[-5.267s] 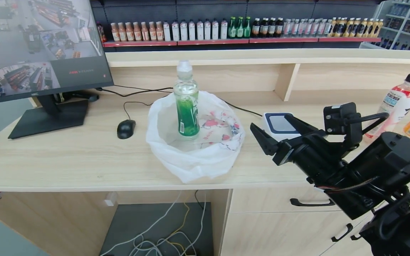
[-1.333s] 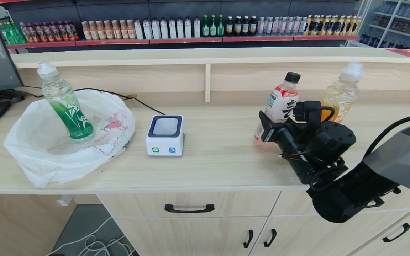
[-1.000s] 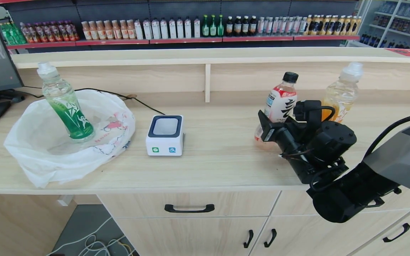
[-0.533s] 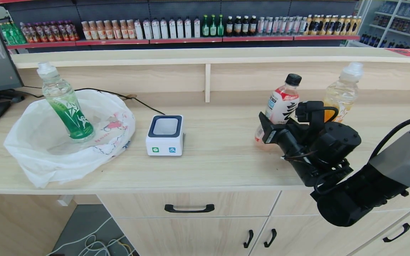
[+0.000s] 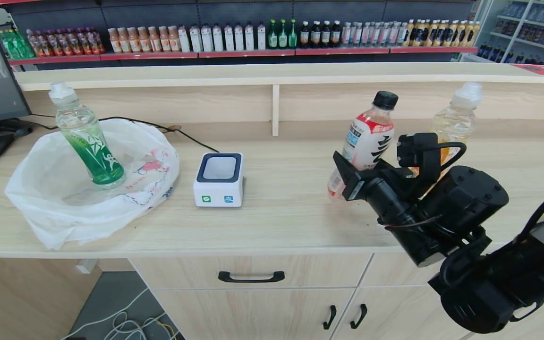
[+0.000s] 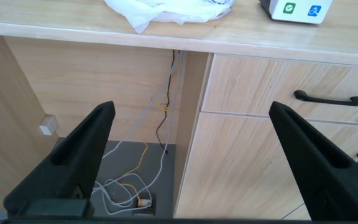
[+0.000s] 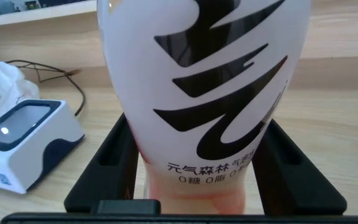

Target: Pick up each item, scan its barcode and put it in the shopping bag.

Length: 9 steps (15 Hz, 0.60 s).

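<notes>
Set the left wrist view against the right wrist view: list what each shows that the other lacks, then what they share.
Left wrist view: the open left end effector, a drawer handle and cables under the counter. Right wrist view: the right end effector shut on the pink bottle. Both: the scanner, the shopping bag and the counter.

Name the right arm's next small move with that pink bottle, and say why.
Probably carry the pink bottle toward the robot's left, over the barcode scanner. The right gripper is shut on it, tilted, well to the scanner's right, and the scanner window faces up. Scanning comes before the shopping bag.
</notes>
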{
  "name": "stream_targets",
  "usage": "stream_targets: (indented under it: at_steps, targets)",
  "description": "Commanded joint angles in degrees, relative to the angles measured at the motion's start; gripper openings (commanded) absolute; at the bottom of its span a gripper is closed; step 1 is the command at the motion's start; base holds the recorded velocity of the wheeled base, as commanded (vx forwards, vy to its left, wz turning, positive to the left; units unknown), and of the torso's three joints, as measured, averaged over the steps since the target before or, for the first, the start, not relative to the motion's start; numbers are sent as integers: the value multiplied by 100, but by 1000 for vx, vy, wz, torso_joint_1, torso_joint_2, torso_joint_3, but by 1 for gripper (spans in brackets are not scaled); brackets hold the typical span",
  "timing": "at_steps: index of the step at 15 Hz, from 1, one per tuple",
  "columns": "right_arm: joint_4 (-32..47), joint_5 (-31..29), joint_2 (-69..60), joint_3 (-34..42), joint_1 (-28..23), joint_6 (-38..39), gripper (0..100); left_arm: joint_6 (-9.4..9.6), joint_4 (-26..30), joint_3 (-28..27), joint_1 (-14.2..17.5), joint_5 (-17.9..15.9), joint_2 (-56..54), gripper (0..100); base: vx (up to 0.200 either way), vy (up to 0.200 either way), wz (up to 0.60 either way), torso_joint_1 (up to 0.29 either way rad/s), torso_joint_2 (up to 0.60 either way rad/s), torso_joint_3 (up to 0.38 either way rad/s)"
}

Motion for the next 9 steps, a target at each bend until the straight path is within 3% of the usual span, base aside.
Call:
stream_targets:
  at_steps: [1, 9]
  targets:
    - [-14, -4, -394, 409, 261, -1, 0, -4, 1, 5, 1, -4, 0, 100, 0, 0, 0, 0, 0, 0]
    - [-14, -4, -1238, 1261, 568, -1, 0, -4, 1, -4, 1, 4, 0, 100, 0, 0, 0, 0, 0, 0]
